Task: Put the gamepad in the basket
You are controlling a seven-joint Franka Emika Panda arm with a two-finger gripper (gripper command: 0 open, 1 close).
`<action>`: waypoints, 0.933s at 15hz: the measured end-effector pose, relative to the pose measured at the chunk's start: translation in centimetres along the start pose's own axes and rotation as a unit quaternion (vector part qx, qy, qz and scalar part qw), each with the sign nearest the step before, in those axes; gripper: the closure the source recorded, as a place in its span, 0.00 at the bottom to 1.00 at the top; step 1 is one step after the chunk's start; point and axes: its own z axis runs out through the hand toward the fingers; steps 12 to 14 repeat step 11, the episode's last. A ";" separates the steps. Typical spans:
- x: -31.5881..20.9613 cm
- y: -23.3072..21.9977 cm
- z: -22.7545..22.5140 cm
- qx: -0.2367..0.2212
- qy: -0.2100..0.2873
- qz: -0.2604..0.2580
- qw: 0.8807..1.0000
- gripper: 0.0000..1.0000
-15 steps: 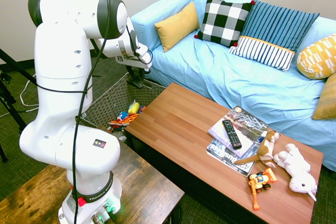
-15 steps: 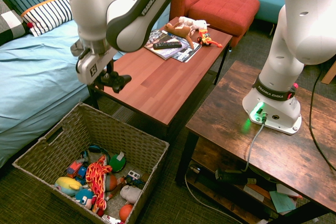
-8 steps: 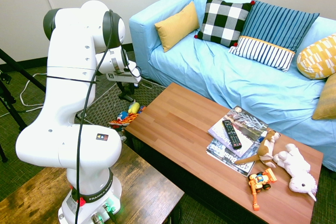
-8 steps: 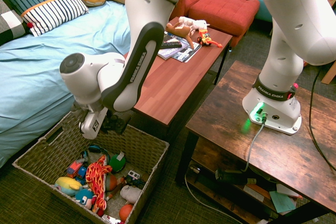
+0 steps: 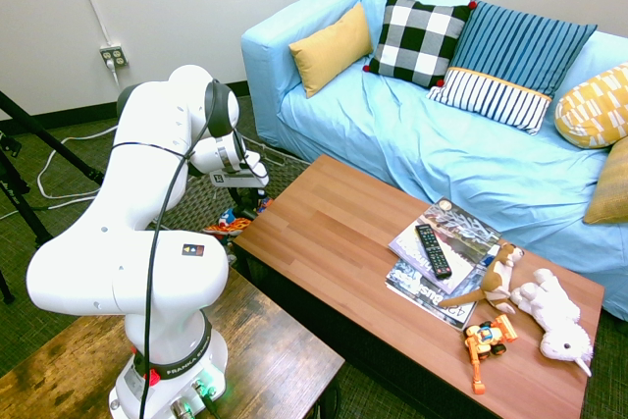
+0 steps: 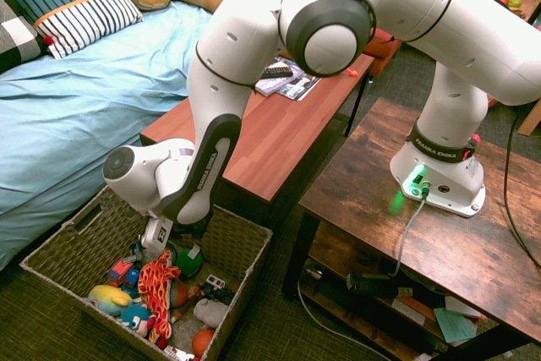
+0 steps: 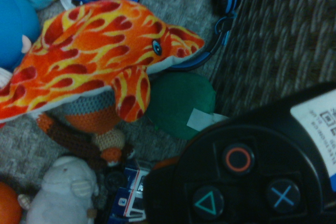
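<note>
End effector (image 6: pixel 188 229) grips gamepad (image 7: pixel 254 180) over bskt (image 6: pixel 237 247); sofa (image 6: pixel 76 116) adj.

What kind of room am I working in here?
Probably a living room or lounge: a long sofa under a light-blue cover with patterned cushions, a low brown wooden coffee table, and a grey-brown wicker basket of toys.

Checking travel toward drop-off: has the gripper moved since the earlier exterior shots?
Yes. In the second exterior view, the gripper has gone from beside the coffee table down into the basket.
</note>
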 end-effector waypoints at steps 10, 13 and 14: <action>-0.3 -2.7 2.6 -0.004 -0.004 0.014 1.000 0.00; -0.2 -2.7 2.6 -0.004 -0.004 0.014 1.000 0.00; -0.2 -2.7 2.6 -0.004 -0.004 0.014 1.000 0.00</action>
